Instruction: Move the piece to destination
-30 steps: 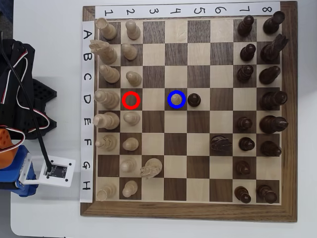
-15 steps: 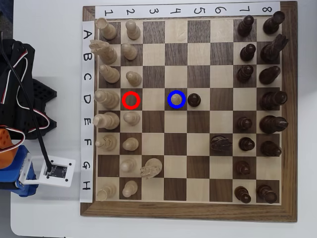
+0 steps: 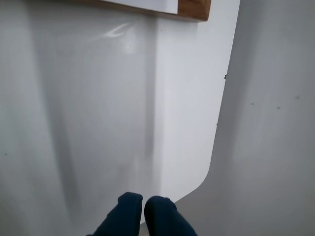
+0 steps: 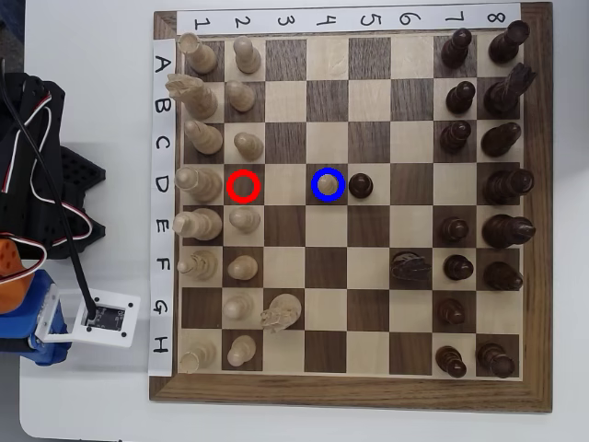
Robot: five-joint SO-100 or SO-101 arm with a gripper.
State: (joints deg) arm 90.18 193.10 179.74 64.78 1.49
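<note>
The piece stands inside the blue-ringed destination, centre of the overhead view. The pincer, fingers together and empty, hangs over bare table, far off at the frame's lower left.

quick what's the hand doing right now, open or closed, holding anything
Hand: closed, its dark blue fingertips together over the bare white table, holding nothing.

Black arm with red-white-black cables, orange and blue parts, dark blue claw.
</note>
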